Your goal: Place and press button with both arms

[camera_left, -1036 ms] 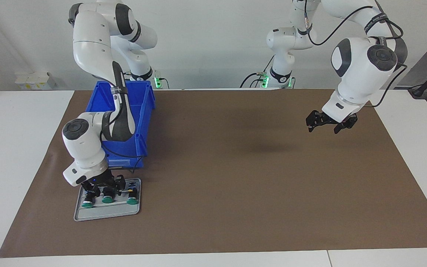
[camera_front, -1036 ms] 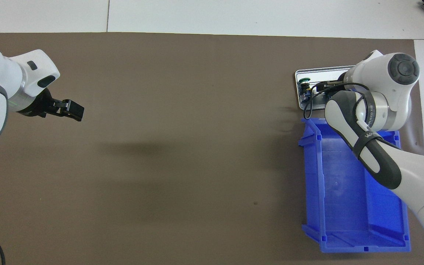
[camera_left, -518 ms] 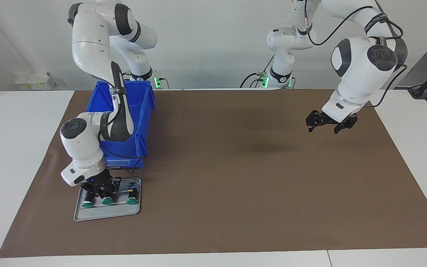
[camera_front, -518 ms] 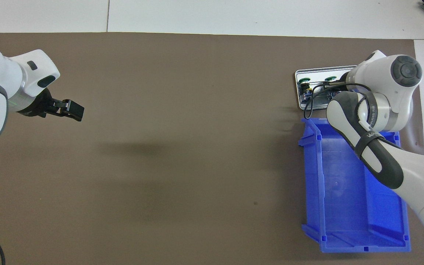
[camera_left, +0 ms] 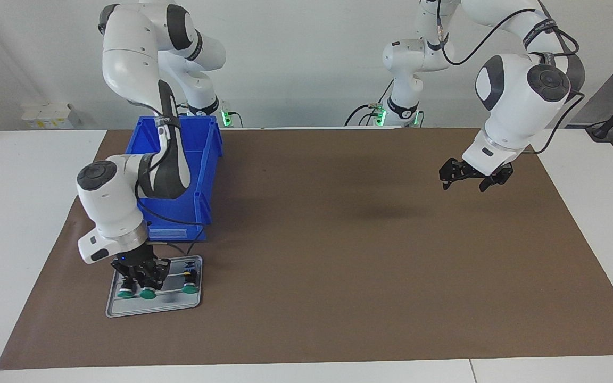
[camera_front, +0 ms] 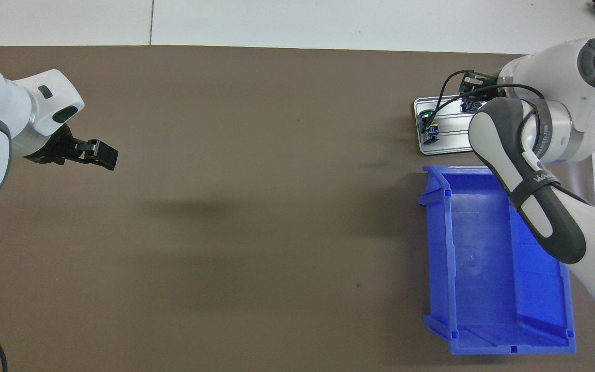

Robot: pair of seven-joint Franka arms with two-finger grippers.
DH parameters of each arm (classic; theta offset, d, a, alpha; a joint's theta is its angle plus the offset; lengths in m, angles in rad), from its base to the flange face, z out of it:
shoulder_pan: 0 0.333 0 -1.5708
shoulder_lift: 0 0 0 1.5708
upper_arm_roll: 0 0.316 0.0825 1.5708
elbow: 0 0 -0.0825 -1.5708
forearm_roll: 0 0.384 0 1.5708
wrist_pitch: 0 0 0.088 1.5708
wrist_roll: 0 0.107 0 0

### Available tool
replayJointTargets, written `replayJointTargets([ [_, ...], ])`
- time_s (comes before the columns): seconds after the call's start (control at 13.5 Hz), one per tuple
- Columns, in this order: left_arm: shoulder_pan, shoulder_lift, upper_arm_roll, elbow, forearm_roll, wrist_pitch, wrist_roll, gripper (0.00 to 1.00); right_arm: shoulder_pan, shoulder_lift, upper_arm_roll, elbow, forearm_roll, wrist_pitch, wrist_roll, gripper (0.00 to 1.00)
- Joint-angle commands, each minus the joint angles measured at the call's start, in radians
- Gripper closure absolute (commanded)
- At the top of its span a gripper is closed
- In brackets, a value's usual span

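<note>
The button (camera_left: 148, 293), green-capped on a black body, hangs above the grey tray (camera_left: 152, 307) at the right arm's end of the table. My right gripper (camera_left: 144, 277) is shut on its body, cap pointing away from the robots. From overhead the right gripper (camera_front: 469, 92) shows over the tray's edge farther from the robots, largely covered by the wrist. My left gripper (camera_left: 469, 178) hangs open and empty in the air over the mat at the left arm's end, and the left gripper (camera_front: 102, 155) also shows overhead.
Two more green-capped buttons lie in the tray, one (camera_left: 124, 293) beside the held one and one with yellow marks (camera_left: 189, 289). A blue bin (camera_left: 203, 159) stands on the mat next to the tray, nearer to the robots. A brown mat (camera_left: 338, 255) covers the table.
My right gripper closed on the middle button in the tray and has lifted it, shifting away from the robots. The left arm has not moved.
</note>
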Motion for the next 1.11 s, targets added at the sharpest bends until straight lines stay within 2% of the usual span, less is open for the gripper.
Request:
replayJointTargets([
  [0.0, 0.005, -0.035, -0.001, -0.042, -0.007, 0.022, -0.003, 0.0, 0.038, -0.042, 0.007, 0.011, 0.016, -0.086, 0.338, 1.0],
  [0.22, 0.005, -0.035, -0.001, -0.042, -0.007, 0.023, -0.001, 0.0, 0.154, -0.074, -0.001, 0.01, -0.007, -0.187, 0.741, 1.0],
  [0.67, 0.005, -0.032, -0.001, -0.042, -0.007, 0.023, -0.006, 0.0, 0.4, -0.073, 0.005, -0.001, -0.068, -0.194, 1.274, 1.0],
  [0.81, 0.005, -0.035, -0.001, -0.042, -0.007, 0.017, -0.004, 0.0, 0.483, -0.045, 0.005, 0.008, -0.099, -0.194, 1.405, 1.0],
  [1.04, -0.01, -0.036, -0.003, -0.047, -0.007, 0.023, -0.004, 0.0, 0.587, 0.05, 0.004, 0.037, -0.145, -0.189, 1.583, 1.0],
])
